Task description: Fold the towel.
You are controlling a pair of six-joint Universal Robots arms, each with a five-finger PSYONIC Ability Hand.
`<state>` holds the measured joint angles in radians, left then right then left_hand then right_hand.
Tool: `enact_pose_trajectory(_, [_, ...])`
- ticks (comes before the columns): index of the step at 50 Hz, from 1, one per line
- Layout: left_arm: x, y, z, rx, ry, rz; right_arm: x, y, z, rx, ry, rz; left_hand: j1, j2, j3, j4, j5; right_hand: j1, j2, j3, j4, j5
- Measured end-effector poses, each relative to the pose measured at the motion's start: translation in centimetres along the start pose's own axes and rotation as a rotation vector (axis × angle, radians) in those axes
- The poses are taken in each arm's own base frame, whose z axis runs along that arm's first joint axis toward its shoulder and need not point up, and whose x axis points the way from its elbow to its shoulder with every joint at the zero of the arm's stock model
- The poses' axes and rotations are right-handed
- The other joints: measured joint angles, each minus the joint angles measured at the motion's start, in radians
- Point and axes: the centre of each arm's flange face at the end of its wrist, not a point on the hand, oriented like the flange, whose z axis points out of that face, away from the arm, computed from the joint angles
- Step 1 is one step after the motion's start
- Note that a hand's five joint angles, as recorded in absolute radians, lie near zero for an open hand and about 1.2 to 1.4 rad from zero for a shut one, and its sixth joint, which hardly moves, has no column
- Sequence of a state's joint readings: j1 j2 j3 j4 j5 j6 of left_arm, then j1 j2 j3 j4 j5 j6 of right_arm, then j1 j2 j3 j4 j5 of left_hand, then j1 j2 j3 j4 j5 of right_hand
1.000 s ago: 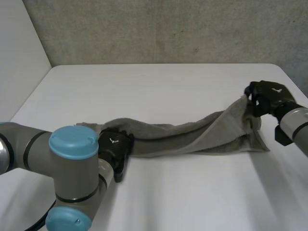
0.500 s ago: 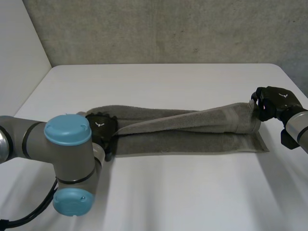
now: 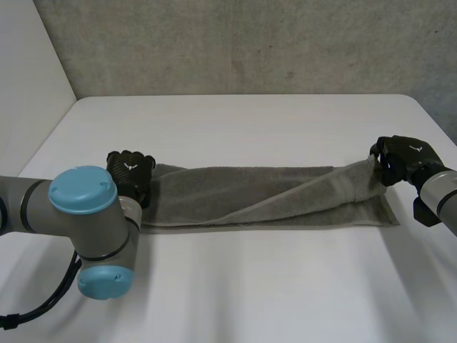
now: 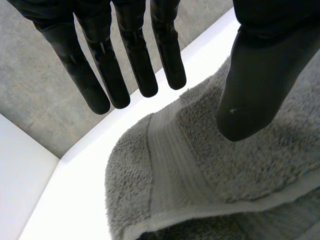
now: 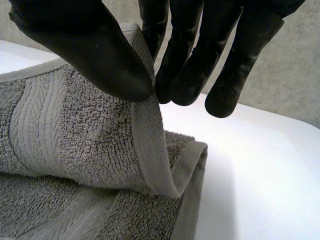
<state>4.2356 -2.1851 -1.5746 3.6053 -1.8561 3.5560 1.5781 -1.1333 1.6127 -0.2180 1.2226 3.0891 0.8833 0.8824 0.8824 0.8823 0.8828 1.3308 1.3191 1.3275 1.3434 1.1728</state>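
A grey towel (image 3: 271,196) lies stretched in a long strip across the white table (image 3: 243,128), folded lengthwise, with one layer crossing slantwise over the other. My left hand (image 3: 130,171) is at the towel's left end. In the left wrist view its fingers (image 4: 135,55) are straight and off the cloth, and its thumb (image 4: 255,75) stands just over the towel's end (image 4: 200,170). My right hand (image 3: 403,157) is at the right end, holding it slightly raised. In the right wrist view its thumb (image 5: 90,50) and fingertips pinch the towel's hemmed edge (image 5: 145,125).
A grey wall (image 3: 250,43) stands behind the table's far edge. The table's right edge (image 3: 432,114) runs close to my right hand. Bare white tabletop extends in front of and beyond the towel.
My left hand has moved left and farther back; the bunched towel now lies flatter. My right hand has sunk a little.
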Motion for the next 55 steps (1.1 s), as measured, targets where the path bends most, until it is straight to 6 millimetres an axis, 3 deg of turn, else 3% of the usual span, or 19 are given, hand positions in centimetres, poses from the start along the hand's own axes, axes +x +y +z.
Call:
enact_pose_trajectory(7, [-0.6,0.4,-0.2,-0.016,-0.004,0.052,0.0,0.5,0.2,-0.013,-0.001,-0.015,-0.029,-0.026,-0.027,-0.027,-0.025,0.000,0.000,0.000,0.000,0.000])
enact_pose_trajectory(12, [-1.7,0.0,-1.1,-0.034,0.000,0.058,0.1,0.6,0.2,-0.017,0.001,-0.035,-0.223,-0.222,-0.224,-0.222,-0.227,0.000,0.000,0.000,0.000,0.000])
enact_pose_trajectory(19, [-2.8,0.0,-1.9,-0.083,0.070,0.060,0.1,0.8,0.2,-0.021,0.001,-0.041,-0.250,-0.253,-0.256,-0.244,-0.270,0.000,0.000,0.000,0.000,0.000])
enact_pose_trajectory(29, [-4.2,1.3,-0.6,-0.124,0.137,0.037,-0.2,1.2,0.3,-0.032,-0.008,-0.039,-0.251,-0.253,-0.256,-0.244,-0.271,0.000,0.000,0.000,0.000,0.000])
enact_pose_trajectory(48, [-3.5,2.9,1.6,-0.099,0.113,0.044,-0.3,1.6,0.4,-0.044,-0.014,-0.035,-0.251,-0.252,-0.255,-0.244,-0.265,0.000,0.000,0.000,0.000,0.000])
enact_pose_trajectory(52, [-3.4,2.9,1.9,-0.085,0.106,0.045,-0.3,1.6,0.4,-0.045,-0.014,-0.035,-0.217,-0.214,-0.214,-0.210,-0.215,0.000,0.000,0.000,0.000,0.000])
enact_pose_trajectory(55, [-3.5,2.9,2.1,-0.079,0.101,0.047,-0.3,1.6,0.4,-0.044,-0.013,-0.035,0.064,0.059,0.065,0.072,0.056,0.000,-0.001,0.000,0.000,0.000])
